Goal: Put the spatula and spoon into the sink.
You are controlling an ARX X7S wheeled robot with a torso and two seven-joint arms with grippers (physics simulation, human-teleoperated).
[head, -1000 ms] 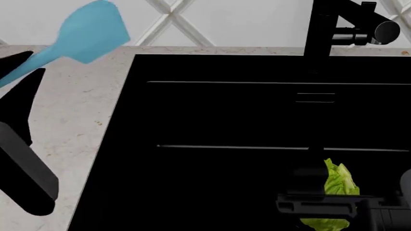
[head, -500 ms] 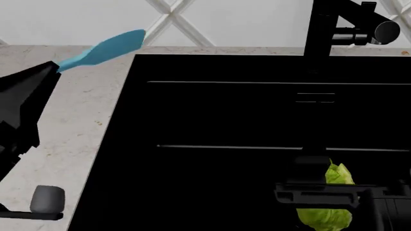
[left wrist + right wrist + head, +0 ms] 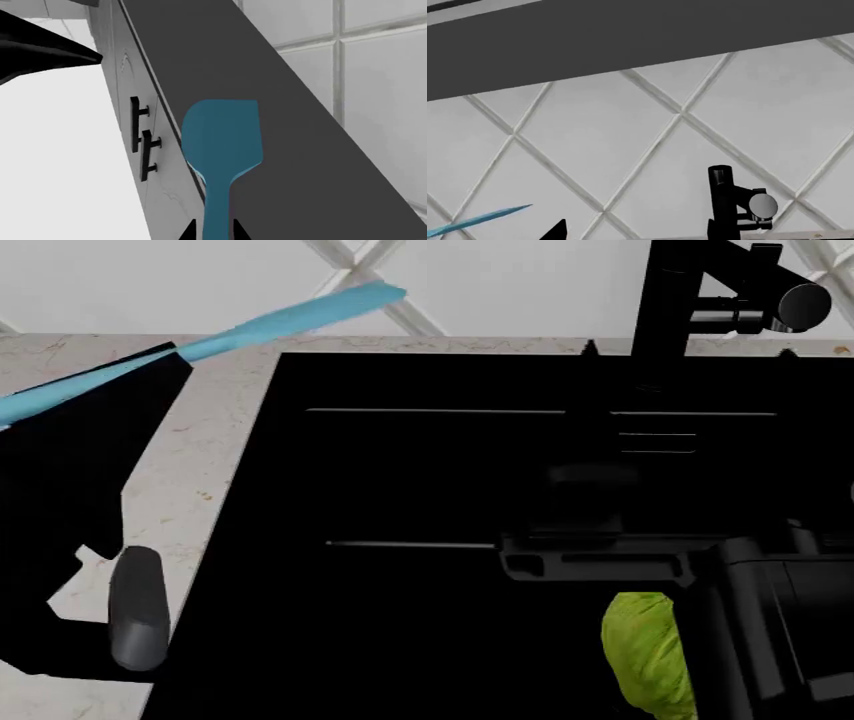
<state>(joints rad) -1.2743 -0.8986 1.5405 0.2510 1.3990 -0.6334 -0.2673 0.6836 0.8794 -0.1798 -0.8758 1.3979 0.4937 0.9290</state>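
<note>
The light-blue spatula (image 3: 287,318) hangs above the counter's back left, its blade tip over the sink's far-left corner. My left gripper (image 3: 160,358) is shut on its handle. In the left wrist view the handle runs between the two fingertips of the left gripper (image 3: 215,233), and the spatula's blade (image 3: 220,132) points away. The sink (image 3: 400,480) is a black basin with a black tap (image 3: 687,300). My right gripper (image 3: 686,350) reaches over the basin toward the tap, open and holding nothing. The right wrist view shows the spatula (image 3: 480,220) and tap (image 3: 720,202). The spoon is out of view.
A green lettuce leaf (image 3: 647,650) lies in the sink, partly under my right arm (image 3: 601,560). Pale marble counter (image 3: 200,470) runs along the sink's left side. A white diamond-tiled wall (image 3: 507,280) stands behind.
The left gripper has swung the spatula right toward the sink and rolled its blade edge-on. The right arm has moved from the near side of the sink toward the tap, leaving the lettuce behind.
</note>
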